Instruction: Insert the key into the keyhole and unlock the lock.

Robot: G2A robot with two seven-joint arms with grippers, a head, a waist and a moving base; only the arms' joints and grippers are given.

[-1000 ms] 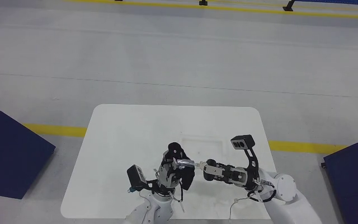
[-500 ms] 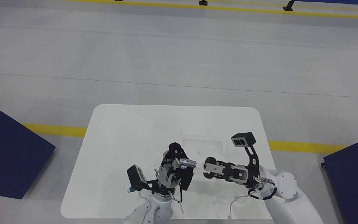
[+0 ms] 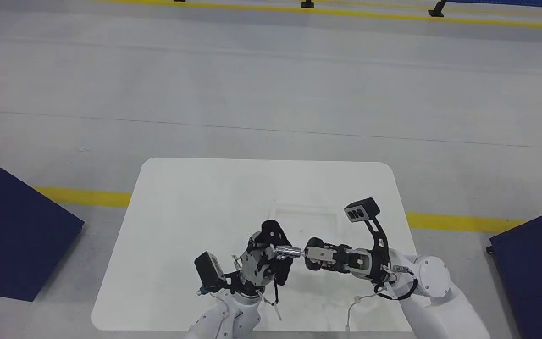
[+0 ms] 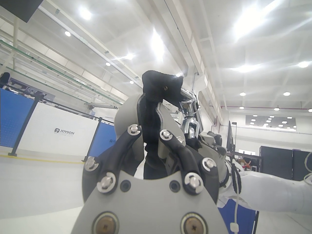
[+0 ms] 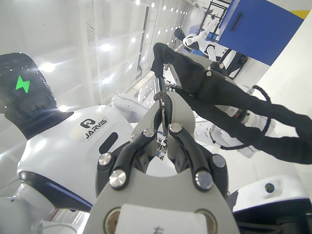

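Seemingly midway: above the white table [image 3: 186,212], the left gripper [image 3: 269,253] is clenched on the lock [image 4: 187,101], holding it clear of the surface. Between the two arms the key [image 5: 159,85] bridges the gap, its tip meeting the lock; how deep it sits I cannot tell. The right gripper [image 3: 312,253] is clamped on the key's head. Both pickups look done. Seating the key fully and turning it appear to be what is left.

The left hand [image 4: 170,91] grips what looks like the lock [image 4: 189,102].
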